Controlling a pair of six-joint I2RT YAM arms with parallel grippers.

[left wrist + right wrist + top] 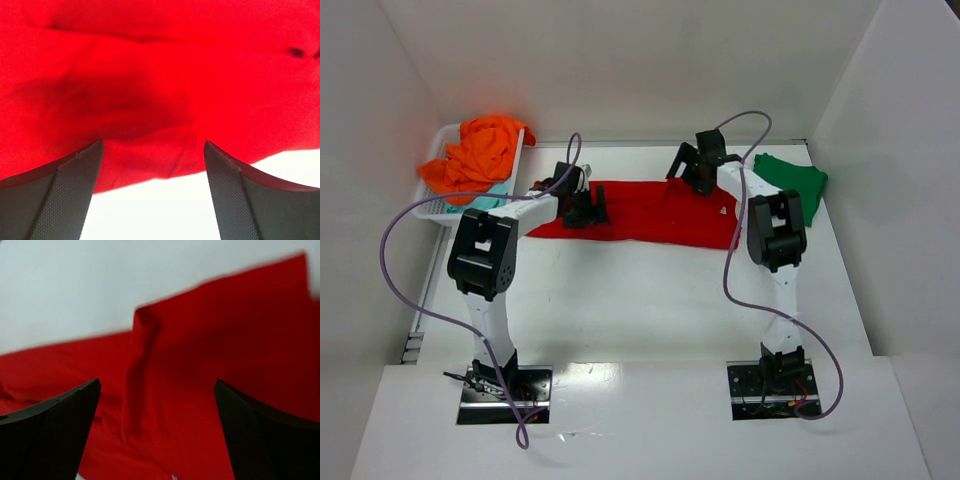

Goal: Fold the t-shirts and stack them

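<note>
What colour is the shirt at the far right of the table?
Dark green shirt, clearest in the top external view.

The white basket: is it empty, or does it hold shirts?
Not empty. In the basket, an orange shirt lies heaped over the rim, with a pale teal shirt under it.
</note>
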